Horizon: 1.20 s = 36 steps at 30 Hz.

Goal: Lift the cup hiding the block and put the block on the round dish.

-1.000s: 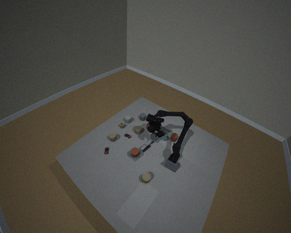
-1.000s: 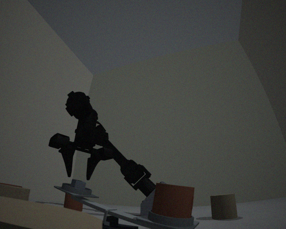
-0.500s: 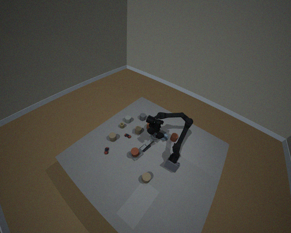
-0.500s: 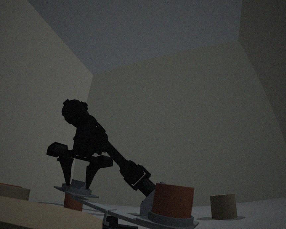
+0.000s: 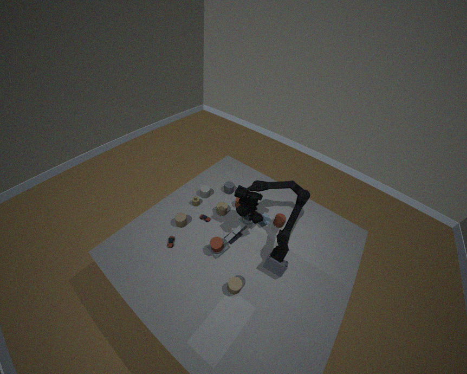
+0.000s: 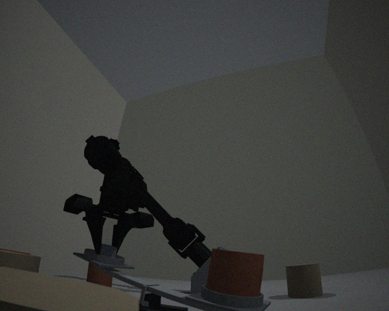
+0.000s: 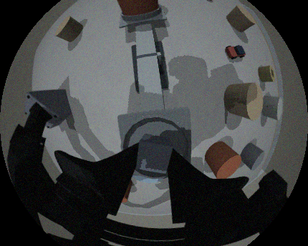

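Observation:
My gripper (image 6: pixel 107 253) (image 7: pixel 154 148) is shut on the grey block (image 6: pixel 108 248) (image 7: pixel 154 159), which is inside the ring on the raised end of the balance (image 5: pixel 234 233) (image 6: pixel 136 282) (image 7: pixel 146 39). No cup covers the block. An orange cup (image 5: pixel 216 244) (image 6: pixel 235 272) (image 7: pixel 138 6) stands on the lower end. The pale blue round dish (image 5: pixel 266 219) (image 7: pixel 152 180) lies close beside the raised end, partly hidden by the arm and block. Two more orange cylinders stand off the balance, one (image 5: pixel 279 220) near the dish, the other (image 5: pixel 238 201) (image 7: pixel 223 159) behind the gripper.
Tan cylinders (image 5: pixel 221 208) (image 7: pixel 243 101) and grey cylinders (image 5: pixel 228 187) (image 7: pixel 252 156) stand beyond the balance. Another tan cylinder (image 5: pixel 234 284) (image 6: pixel 303 281) (image 7: pixel 69 29) stands in front. Two toy cars, one nearer (image 5: pixel 170 242) and one farther (image 5: pixel 205 217), are at the left.

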Tool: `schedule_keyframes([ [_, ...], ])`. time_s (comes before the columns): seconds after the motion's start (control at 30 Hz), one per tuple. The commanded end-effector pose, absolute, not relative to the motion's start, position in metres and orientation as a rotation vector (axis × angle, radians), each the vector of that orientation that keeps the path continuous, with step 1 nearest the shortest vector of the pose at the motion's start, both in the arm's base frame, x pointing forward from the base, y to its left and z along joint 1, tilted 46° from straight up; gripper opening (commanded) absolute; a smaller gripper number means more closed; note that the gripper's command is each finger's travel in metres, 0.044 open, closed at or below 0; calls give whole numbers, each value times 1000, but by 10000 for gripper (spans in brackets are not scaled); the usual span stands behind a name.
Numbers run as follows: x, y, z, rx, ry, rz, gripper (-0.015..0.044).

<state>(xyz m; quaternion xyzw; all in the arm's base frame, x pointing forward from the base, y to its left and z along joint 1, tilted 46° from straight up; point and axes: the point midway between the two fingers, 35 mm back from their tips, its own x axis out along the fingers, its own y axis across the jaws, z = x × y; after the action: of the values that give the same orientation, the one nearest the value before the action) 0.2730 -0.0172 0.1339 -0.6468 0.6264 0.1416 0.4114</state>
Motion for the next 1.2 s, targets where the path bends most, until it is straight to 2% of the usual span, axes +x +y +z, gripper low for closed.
schedule_keyframes([
  [0.0, 273, -8, 143, -1648, 1562, 372, 0],
  [0.5, 254, 46, 199, -1757, 1485, 480, 0],
  [1.17, 257, -6, 200, -1697, 1508, 463, 0],
])
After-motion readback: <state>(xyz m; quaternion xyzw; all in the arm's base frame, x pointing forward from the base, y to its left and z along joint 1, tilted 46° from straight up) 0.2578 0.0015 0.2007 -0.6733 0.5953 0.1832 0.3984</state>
